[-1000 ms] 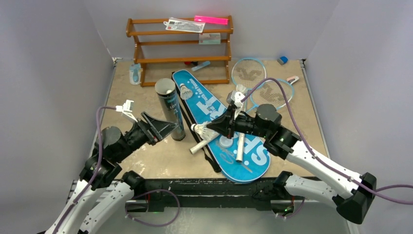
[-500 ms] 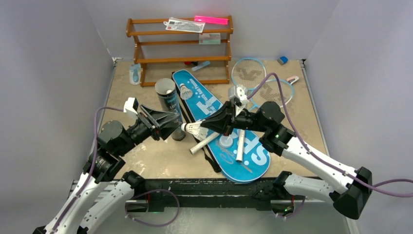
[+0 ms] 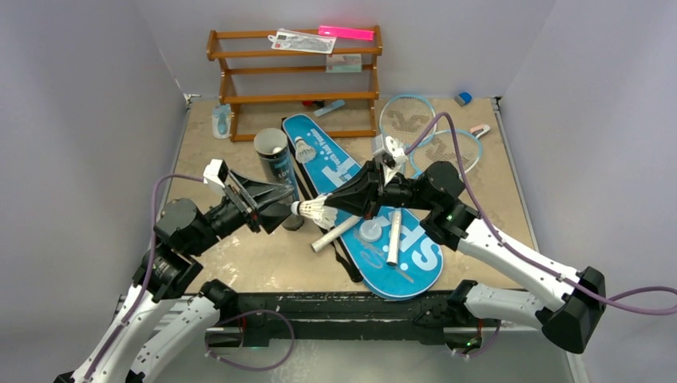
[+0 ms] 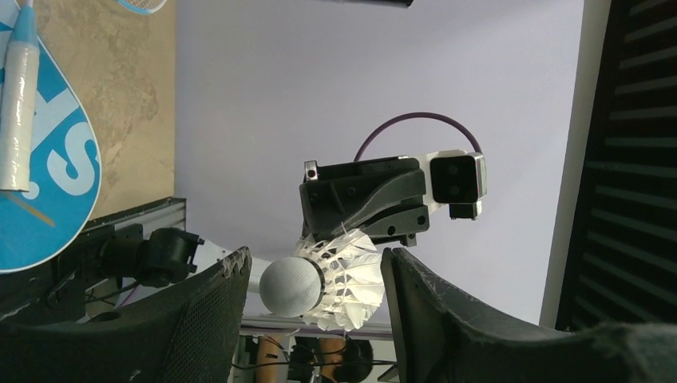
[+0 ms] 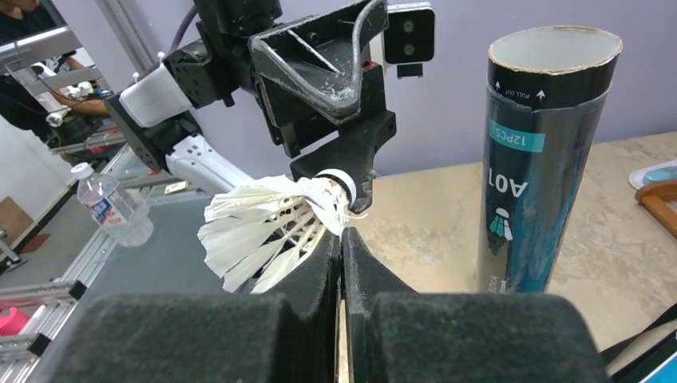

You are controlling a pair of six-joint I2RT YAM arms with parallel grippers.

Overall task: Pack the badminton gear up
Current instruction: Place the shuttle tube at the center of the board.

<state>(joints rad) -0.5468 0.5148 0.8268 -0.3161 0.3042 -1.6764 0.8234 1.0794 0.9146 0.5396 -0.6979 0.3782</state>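
Note:
My right gripper (image 3: 331, 203) is shut on the feathers of a white shuttlecock (image 3: 315, 211) and holds it in the air, cork pointing left. My left gripper (image 3: 278, 209) stands open around it. In the left wrist view the shuttlecock (image 4: 319, 283) sits between the fingers of the left gripper (image 4: 315, 267), with a gap at the cork side. The black tube (image 3: 275, 163) stands upright just behind, its mouth open. The blue bag (image 3: 363, 199) lies flat with a second shuttlecock (image 3: 303, 149) and two white racket handles (image 3: 393, 239) on it. Two rackets' heads (image 3: 409, 120) lie at the back right.
A brown wooden rack (image 3: 295, 80) stands at the back with pink and white items on it. A small blue item (image 3: 221, 121) lies at the back left, and blue (image 3: 463, 98) and pink (image 3: 479, 129) bits at the back right. A round white cap (image 3: 370, 232) rests on the bag.
My right gripper has carried the shuttlecock slightly leftward and up to the left gripper. The left gripper has turned to face it, with its jaws now around the cork.

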